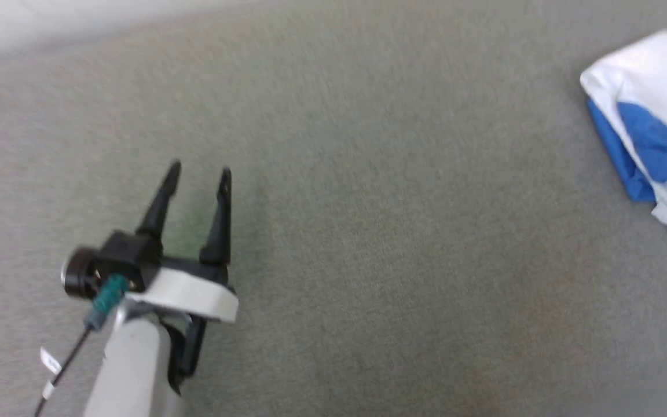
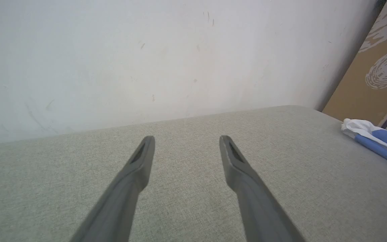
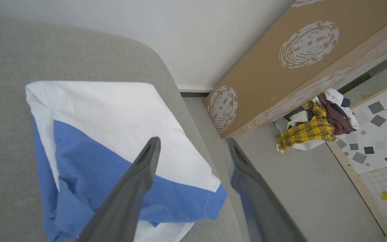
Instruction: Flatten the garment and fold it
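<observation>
One grey fabric surface (image 1: 368, 231), garment (image 3: 119, 111), white wall (image 2: 146, 60)

Tabletop (image 1: 368, 231) — grey woven fabric cover, rounded corner.
White wall (image 2: 146, 50) — scuffed, directly behind it.
Brown cardboard box (image 3: 281, 84), round white prints, against the wall.
Heap of clothes (image 3: 314, 127), yellow plaid on top, on the grey floor (image 3: 297, 188) beside the box.
White flooring with scattered grey squares (image 3: 378, 134), wooden edging strip (image 3: 358, 188).
</observation>
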